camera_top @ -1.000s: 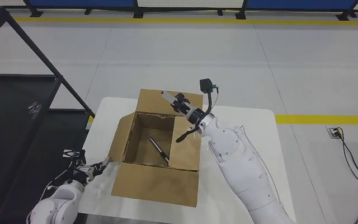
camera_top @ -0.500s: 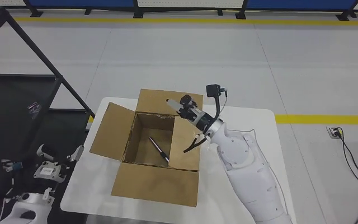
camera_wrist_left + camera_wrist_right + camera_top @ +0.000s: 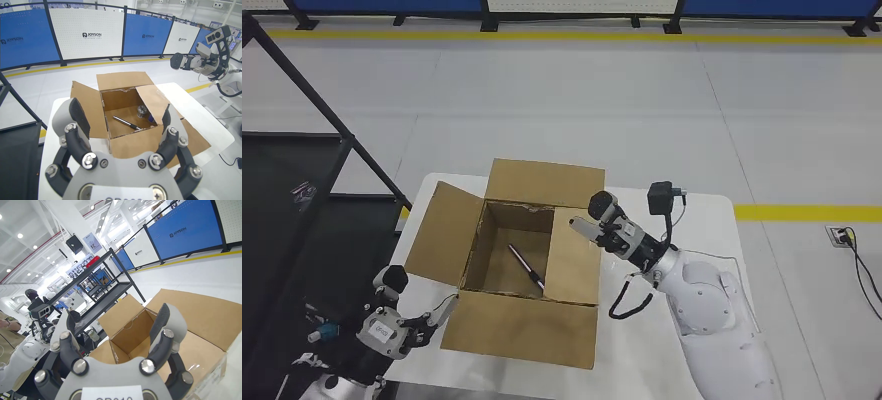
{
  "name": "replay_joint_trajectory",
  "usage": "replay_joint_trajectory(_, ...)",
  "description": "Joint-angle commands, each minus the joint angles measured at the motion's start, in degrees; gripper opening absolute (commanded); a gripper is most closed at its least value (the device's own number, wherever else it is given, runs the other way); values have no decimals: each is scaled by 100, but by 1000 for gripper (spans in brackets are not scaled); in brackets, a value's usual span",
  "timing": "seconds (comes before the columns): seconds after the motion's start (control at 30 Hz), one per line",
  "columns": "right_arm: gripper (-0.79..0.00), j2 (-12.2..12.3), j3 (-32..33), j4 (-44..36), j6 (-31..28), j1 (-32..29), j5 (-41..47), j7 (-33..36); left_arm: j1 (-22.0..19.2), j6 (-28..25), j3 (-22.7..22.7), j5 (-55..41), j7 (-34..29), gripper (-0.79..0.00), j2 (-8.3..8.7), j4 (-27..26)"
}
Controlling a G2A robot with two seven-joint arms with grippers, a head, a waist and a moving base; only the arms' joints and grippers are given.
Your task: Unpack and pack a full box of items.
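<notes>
Lying inside box (image 3: 522, 325), pen (image 3: 526, 266) — left gripper (image 3: 122, 111), right gripper (image 3: 117, 313) both splayed.

Open cardboard box (image 3: 522, 325) holds a pen (image 3: 526, 267) and small clear item (image 3: 141, 111).

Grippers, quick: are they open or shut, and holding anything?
Left grey-and-black gripper: open, holding nothing.
Right grey-and-black gripper: open, holding nothing.

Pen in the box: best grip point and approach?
Probably mid-barrel of the pen, from straight above, closing across its length: it lies flat and diagonal on the floor of the cardboard box, whose walls block side approaches.
</notes>
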Motion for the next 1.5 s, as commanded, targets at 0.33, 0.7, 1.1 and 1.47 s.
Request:
replay_joint_trajectory(0.33, 0, 2, -12, -215, 337, -132, -604, -447, 1, -4, -1, -2, 1, 0, 0, 1)
replay_joint_trajectory(0.7, 0, 223, -90, -2328, 845, -1641, -5006, -810, -525, -284, -42, -616, -674, 0, 49, 264)
replay_joint_trajectory(1.1, 0, 256, -68, -2410, 809, -1725, -5376, -598, -683, -131, -11, -757, -1010, 0, 61, 325)
replay_joint_trajectory(1.47, 0, 458, 202, -2118, 1288, -2341, -8294, -1001, -1087, 222, 307, -686, -1308, 0, 65, 339)
